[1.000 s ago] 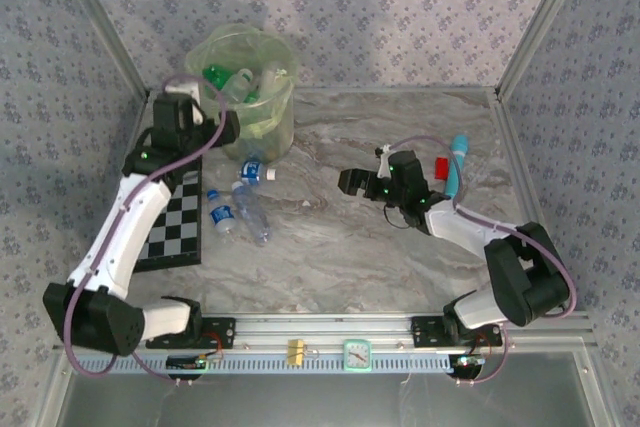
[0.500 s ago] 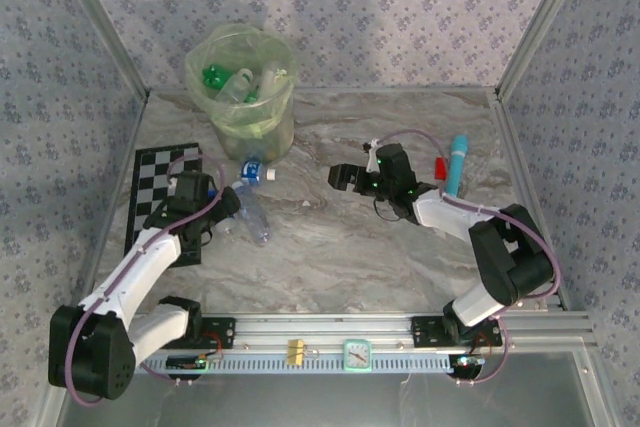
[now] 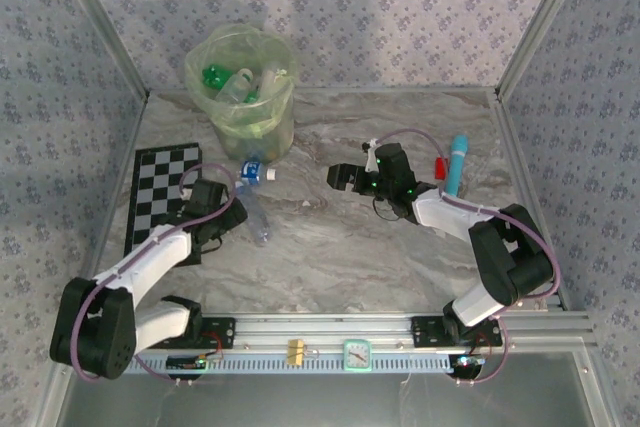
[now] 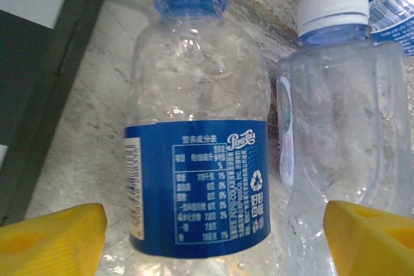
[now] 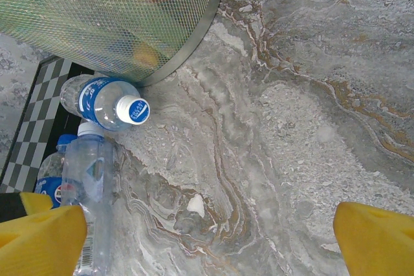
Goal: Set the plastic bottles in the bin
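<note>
At the back left of the marble table (image 3: 330,247): the bin (image 3: 262,127), round, lined with a pale yellow-green bag (wire mesh showing in the right wrist view). Inside it, green bottles (image 3: 213,75) and clear bottles (image 3: 243,82), heaped together.

Just in front of the bin, on the marble: three loose bottles. Nearest the bin, a blue-label bottle (image 3: 255,169) with a white cap, lying on its side. Next, a long clear bottle (image 3: 257,219), also white-capped. Beside that, at the edge of the checkerboard (image 3: 160,182), a Pepsi bottle (image 4: 197,179) with blue cap and blue label, flat on the table.

Low over the Pepsi bottle: the left gripper (image 4: 207,244), yellow fingertips (image 4: 55,237) spread to either side of it and clear of its walls, pinching nothing. Right-hand tip in front of the long clear bottle's body (touching or not, cannot tell).

Near mid-table, well apart from the three bottles: the right gripper (image 3: 338,178), spread wide over bare marble, yellow pads (image 5: 378,237) far apart and gripping nothing. Pointed toward the bin and the loose bottles.

At the right, beyond that arm: a cyan-and-white tube (image 3: 457,162) and, just beside it, a small red block (image 3: 440,164).
</note>
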Robot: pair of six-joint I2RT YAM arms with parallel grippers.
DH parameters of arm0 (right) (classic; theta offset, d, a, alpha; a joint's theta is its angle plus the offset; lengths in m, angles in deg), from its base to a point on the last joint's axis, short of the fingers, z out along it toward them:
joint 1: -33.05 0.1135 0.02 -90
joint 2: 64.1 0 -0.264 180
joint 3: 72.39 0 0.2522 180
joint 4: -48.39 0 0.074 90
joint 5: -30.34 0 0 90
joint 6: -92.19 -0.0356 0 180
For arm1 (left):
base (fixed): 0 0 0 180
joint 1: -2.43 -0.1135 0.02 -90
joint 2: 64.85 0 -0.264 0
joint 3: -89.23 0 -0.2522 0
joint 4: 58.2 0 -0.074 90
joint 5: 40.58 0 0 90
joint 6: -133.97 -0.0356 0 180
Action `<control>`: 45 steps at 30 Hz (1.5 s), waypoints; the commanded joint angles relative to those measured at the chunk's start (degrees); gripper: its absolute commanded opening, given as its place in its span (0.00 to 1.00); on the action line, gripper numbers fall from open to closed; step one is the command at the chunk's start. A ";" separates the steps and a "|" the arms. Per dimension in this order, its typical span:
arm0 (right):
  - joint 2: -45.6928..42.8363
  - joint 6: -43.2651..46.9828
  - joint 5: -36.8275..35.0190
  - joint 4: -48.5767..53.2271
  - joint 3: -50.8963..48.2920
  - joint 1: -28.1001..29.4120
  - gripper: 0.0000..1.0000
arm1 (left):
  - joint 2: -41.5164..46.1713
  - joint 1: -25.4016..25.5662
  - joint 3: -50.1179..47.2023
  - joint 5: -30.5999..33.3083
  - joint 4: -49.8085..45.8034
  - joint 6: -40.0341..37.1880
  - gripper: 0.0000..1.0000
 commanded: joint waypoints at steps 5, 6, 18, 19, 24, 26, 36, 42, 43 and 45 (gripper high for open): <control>-0.75 -0.41 -0.11 0.82 0.44 0.36 1.00 | -5.46 1.20 -0.41 1.21 4.93 1.06 0.79; -0.94 -0.43 -0.25 0.92 0.30 0.36 1.00 | -6.16 1.31 -0.39 1.23 5.20 1.04 0.78; -1.50 -0.10 -0.89 1.15 -0.28 0.27 1.00 | -7.50 2.28 -0.45 2.60 5.72 1.26 0.50; -1.50 -0.03 -0.89 1.14 -0.19 0.27 1.00 | -7.03 2.33 -0.42 2.69 5.55 1.30 0.49; -1.84 -0.27 0.05 1.16 -0.05 -0.29 1.00 | -1.49 2.61 0.45 3.07 4.82 0.01 0.47; -2.24 -0.62 0.93 1.38 0.44 -0.73 1.00 | 1.32 3.12 0.88 2.00 5.90 -1.54 0.47; -4.53 -0.86 6.87 8.48 8.66 -1.44 1.00 | 5.85 11.78 5.12 -6.37 16.89 -11.77 0.43; -6.82 0.12 7.48 10.21 10.38 -0.91 1.00 | 3.64 15.60 10.81 -11.26 19.47 -20.91 0.43; -7.24 0.15 7.21 10.44 10.30 -0.85 1.00 | 3.20 15.87 12.34 -12.28 19.38 -22.66 0.43; -8.05 0.33 6.78 10.85 10.11 -0.84 1.00 | 2.62 15.85 15.42 -13.62 18.97 -25.65 0.43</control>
